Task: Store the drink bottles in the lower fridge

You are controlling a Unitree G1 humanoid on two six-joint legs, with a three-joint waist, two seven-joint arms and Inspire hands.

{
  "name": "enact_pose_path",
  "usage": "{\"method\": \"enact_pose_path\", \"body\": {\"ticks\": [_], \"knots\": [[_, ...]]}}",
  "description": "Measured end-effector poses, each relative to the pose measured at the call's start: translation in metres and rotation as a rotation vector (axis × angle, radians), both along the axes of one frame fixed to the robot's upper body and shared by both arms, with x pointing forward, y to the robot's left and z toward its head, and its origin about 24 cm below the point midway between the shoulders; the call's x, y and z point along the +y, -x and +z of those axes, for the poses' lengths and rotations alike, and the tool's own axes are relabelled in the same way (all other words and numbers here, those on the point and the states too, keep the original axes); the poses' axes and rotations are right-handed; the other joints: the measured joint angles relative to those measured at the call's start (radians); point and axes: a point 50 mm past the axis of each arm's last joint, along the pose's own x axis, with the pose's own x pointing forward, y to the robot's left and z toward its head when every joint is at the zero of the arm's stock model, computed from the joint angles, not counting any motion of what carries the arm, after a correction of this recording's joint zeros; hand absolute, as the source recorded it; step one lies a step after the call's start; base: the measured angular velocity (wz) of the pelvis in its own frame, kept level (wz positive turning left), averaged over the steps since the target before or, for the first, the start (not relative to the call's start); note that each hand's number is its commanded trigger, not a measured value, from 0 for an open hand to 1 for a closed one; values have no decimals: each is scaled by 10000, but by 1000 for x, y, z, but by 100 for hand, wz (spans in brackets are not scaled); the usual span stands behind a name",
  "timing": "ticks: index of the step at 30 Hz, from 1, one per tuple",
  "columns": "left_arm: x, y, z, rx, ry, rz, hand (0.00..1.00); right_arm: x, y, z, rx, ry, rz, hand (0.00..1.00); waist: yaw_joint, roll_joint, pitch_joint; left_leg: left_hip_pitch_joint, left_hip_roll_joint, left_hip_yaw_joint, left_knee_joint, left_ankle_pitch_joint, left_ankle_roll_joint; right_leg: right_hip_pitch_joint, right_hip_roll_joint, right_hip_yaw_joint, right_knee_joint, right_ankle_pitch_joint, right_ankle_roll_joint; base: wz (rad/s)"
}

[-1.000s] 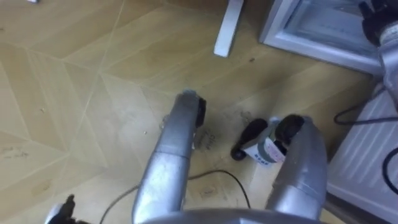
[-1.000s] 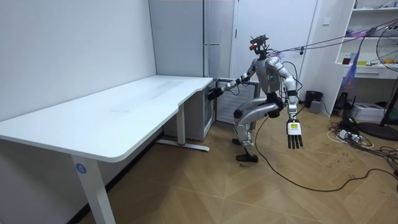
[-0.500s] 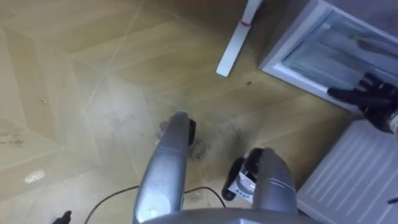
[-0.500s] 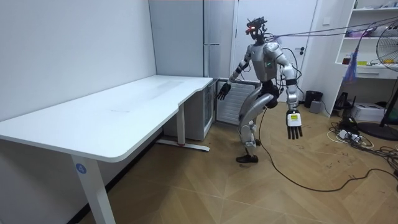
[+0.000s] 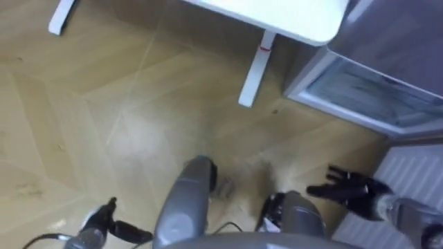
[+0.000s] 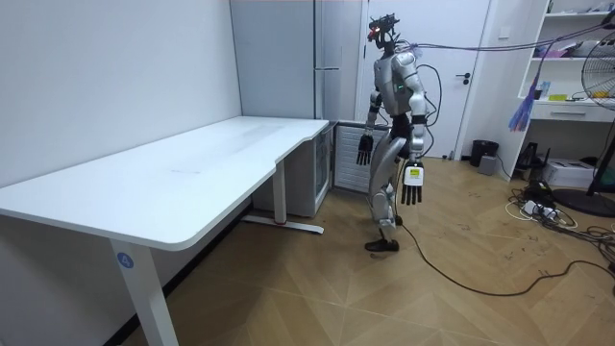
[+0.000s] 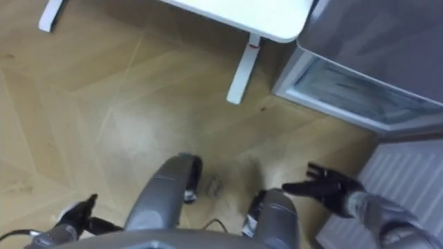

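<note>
1. Left hand hangs low, fingers relaxed, empty.
2. Surface ahead; can't tell where the drinks are.
3. Right hand fingers spread, empty, near lower fridge, which looks open.
4. Step: rising from the lower fridge. Next move is to finish standing up.

bright, even light, pale glare on the floor.
</note>
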Motion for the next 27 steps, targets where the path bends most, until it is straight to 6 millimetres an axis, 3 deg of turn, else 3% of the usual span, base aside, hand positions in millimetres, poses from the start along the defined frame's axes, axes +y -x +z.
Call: {"method": "enact_pose_path", "body": {"ticks": [3, 5, 6, 8, 10, 17, 27], "knots": [[-14, 3, -5, -107, 208, 493, 0, 11, 28, -11, 500, -388, -658, 0, -131, 10, -78, 1004, 7, 189, -764, 176, -22, 914, 19, -42, -823, 268, 24, -8], [-17, 9, -6, -73, 204, 698, 0, 17, 47, -17, 912, -427, -1117, 0, -284, 25, -201, 1715, 31, 255, -1371, 284, -57, 1685, 132, -53, -1643, 501, 53, -9], [-16, 11, -7, -69, 150, 774, 0, 19, 50, -19, 969, -442, -1233, 0, -361, 13, -204, 1910, 29, 277, -1539, 312, -62, 1885, 141, -73, -1847, 557, 52, -8], [-16, 17, -7, -38, -124, 888, 0, 28, 64, -23, 1230, -627, -1690, 0, -637, -120, -271, 2768, 16, 469, -2267, 457, -61, 2685, 166, -55, -2642, 811, 84, -16], [-13, 20, -6, -68, -314, 1158, 0, 37, 72, -27, 1446, -728, -1855, 0, -695, -243, -343, 3355, -1, 582, -2707, 534, -75, 3160, 179, -32, -3054, 971, 114, -22], [-16, 11, -5, -636, -631, 1985, 0, 50, 76, -32, 1669, -619, -2057, 0, -1011, -301, -292, 4656, 12, 752, -3404, 562, -65, 4601, 333, 20, -4442, 1560, 226, -15], [-20, 9, -6, -719, -827, 1773, 0, 59, 79, -35, 1965, -417, -1625, 0, -1250, -240, -251, 5232, -12, 765, -3877, 626, 8, 5099, 411, 233, -5139, 2014, 285, -11]]}}
